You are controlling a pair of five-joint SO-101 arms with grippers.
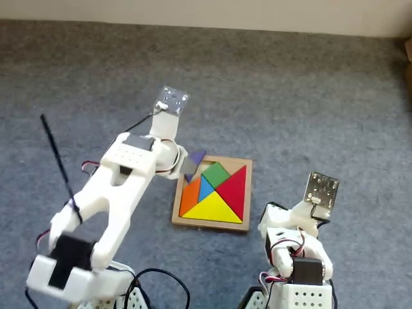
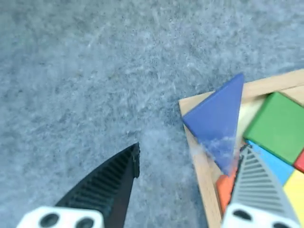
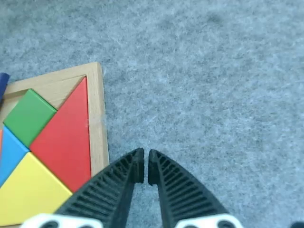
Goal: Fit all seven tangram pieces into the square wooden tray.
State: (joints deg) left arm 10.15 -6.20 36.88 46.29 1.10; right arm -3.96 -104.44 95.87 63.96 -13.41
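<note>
The square wooden tray (image 1: 247, 193) lies on the carpet between the arms. It holds an orange piece (image 1: 188, 197), a light blue piece (image 1: 205, 188), a green square (image 1: 216, 174), a red triangle (image 1: 235, 187) and a yellow triangle (image 1: 209, 209). A dark blue triangle (image 2: 216, 118) rests tilted across the tray's far left corner rim (image 2: 199, 161), partly outside. My left gripper (image 2: 190, 149) is open and straddles that corner, with one finger over the tray beside the triangle and the other over the carpet. My right gripper (image 3: 145, 159) is shut and empty, just off the tray's right rim (image 3: 97, 114).
Grey carpet surrounds the tray on all sides. A black cable (image 1: 58, 161) runs along the left arm. The arm bases stand at the near edge.
</note>
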